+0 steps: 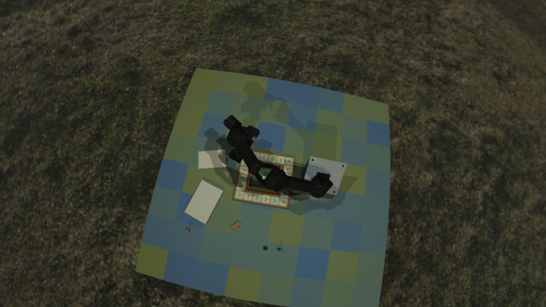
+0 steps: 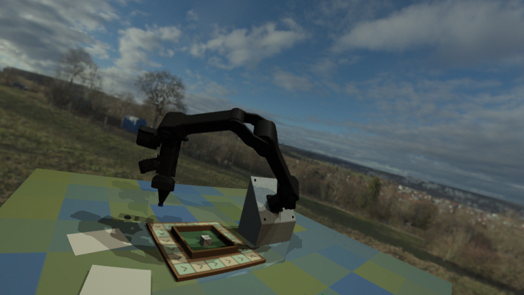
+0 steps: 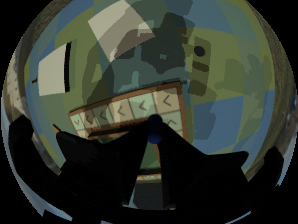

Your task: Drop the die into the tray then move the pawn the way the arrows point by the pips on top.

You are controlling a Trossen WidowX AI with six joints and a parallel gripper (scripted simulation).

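Observation:
My gripper is shut on the blue pawn and holds it in the air above the far-left corner area of the board as the exterior view shows it. The board has a ring of pale squares with arrows. The white die rests on the green floor of the brown-walled dice tray. Its top pips are too small to read. In the top view the arm hides the gripper tips, the pawn and part of the tray.
A pale sheet and a white box lie beside the board. A dark disc lies beyond it. An orange-brown block, another dark disc, and small green and orange things lie further off.

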